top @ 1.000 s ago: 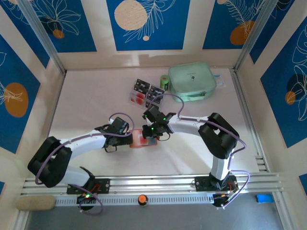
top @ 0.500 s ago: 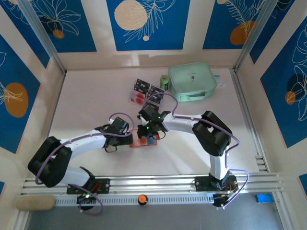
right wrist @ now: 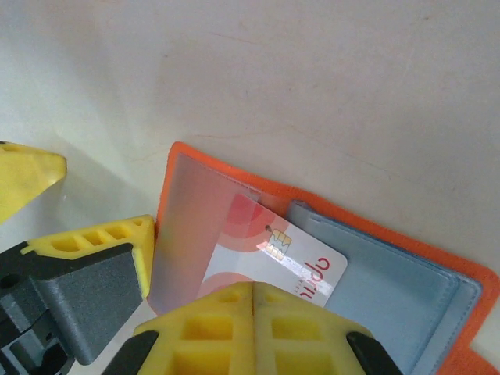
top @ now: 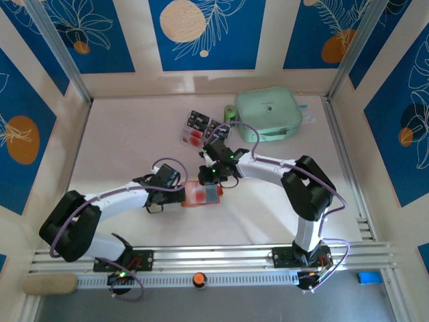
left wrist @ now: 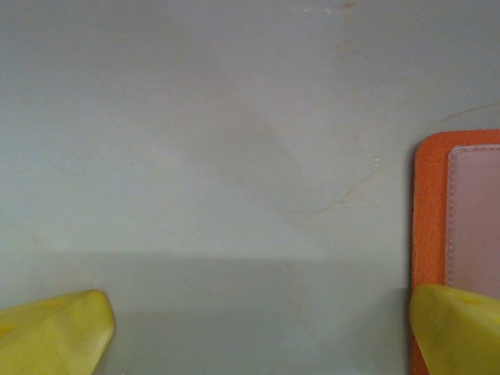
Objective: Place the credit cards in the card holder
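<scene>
The orange card holder (top: 203, 195) lies open on the table, with a clear pocket on one half and grey-blue pockets (right wrist: 391, 289) on the other. One white credit card (right wrist: 269, 262) with red blobs and a chip sits partly inside the clear pocket, one corner sticking out. My right gripper (right wrist: 254, 293) is shut, its joined tips just over the card's near edge (top: 212, 178). My left gripper (top: 179, 195) is open at the holder's left edge (left wrist: 428, 234); one yellow fingertip (left wrist: 457, 328) rests on that edge, the other fingertip (left wrist: 55, 332) is over bare table. Several more credit cards (top: 204, 129) lie farther back.
A mint-green zip pouch (top: 268, 113) stands at the back right, with a small green roll (top: 230, 113) beside it. The loose cards lie just left of the roll. Patterned walls close in the table on three sides.
My right gripper slid left over the holder, then drew back toward the far right, so more of the holder shows. The left arm has stayed put.
</scene>
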You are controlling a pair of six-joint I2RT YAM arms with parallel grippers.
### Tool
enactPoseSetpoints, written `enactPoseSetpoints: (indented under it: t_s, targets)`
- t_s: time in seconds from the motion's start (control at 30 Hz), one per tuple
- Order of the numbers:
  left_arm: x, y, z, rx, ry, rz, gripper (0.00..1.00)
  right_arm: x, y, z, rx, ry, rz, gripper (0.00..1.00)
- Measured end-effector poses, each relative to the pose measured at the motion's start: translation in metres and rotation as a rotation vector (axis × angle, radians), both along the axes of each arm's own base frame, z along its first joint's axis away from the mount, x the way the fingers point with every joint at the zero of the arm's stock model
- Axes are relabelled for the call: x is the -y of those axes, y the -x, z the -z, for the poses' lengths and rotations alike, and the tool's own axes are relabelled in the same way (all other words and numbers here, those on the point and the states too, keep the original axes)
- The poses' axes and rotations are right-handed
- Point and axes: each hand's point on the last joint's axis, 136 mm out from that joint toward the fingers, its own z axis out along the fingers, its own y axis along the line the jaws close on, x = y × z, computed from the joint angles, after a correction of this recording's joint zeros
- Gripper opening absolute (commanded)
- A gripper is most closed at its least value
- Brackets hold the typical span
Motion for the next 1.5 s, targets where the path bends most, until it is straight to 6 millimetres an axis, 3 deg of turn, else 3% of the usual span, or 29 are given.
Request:
enactPoseSetpoints:
  t_s: [0.4,0.63,0.8,1.1,1.5]
  targets:
    - [0.000,0.000,0.000,0.000,-0.001,0.000,1.00,-0.002,0.010,0.037,-0.076,0.048,-0.028,0.00]
    - [0.000,0.000,0.000,0.000,-0.002,-0.001,1.00,-0.022,0.010,0.033,-0.070,0.024,-0.078,0.00]
    - [0.000,0.000,0.000,0.000,-0.003,-0.001,1.00,-0.023,0.012,0.033,-0.072,0.023,-0.088,0.00]
    - [0.000,0.000,0.001,-0.001,-0.004,-0.001,1.00,-0.007,0.019,0.015,-0.056,0.005,-0.070,0.00]
    - [0.000,0.000,0.001,-0.001,-0.004,-0.001,1.00,0.006,0.028,0.030,-0.098,0.034,-0.042,0.00]
